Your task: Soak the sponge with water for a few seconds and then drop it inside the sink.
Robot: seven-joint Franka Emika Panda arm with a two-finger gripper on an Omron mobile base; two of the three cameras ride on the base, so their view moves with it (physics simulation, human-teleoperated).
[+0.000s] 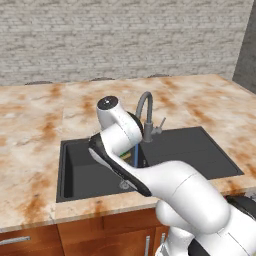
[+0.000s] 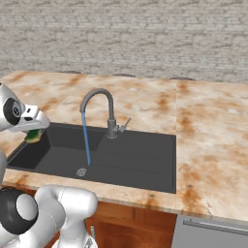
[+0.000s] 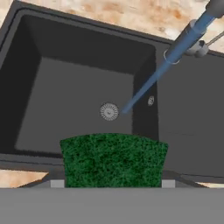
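Surface point(image 2: 213, 140) of marbled stone carries the sink point(image 2: 145, 169), dark, basin at the left of the base views, flat drainboard at the right. Faucet point(image 2: 99, 97) arches from the rear rim, spout out over the basin. Water point(image 2: 86, 140) falls from the spout in a thin blue line, straight down to a spot just beside the round drain point(image 2: 81, 171).

Gripper point(image 2: 35, 130) hangs above the basin's left end in the right base view, with the jaws closed down on the sponge point(image 2: 33, 136), green and yellow peeking out beneath the white hand. In the hand view sponge point(image 3: 113, 159) sits clamped at the bottom, green scrub face toward the camera, long axis crosswise between the two tips, above the basin's near wall rather than its middle.

Relation that matters: stream point(image 3: 153, 78) stands apart from the sponge, not touching it. In the hand view, stream runs from the spout at upper right down to the drain point(image 3: 109, 111), landing above the sponge's upper edge and slightly to the right. In the right base view, stream lies to the right of the hand, toward the faucet, with open basin between. Soaking likely not yet begun; probably calls for carrying the sponge sideways toward the faucet until the blue line meets the green face, grip kept firm.
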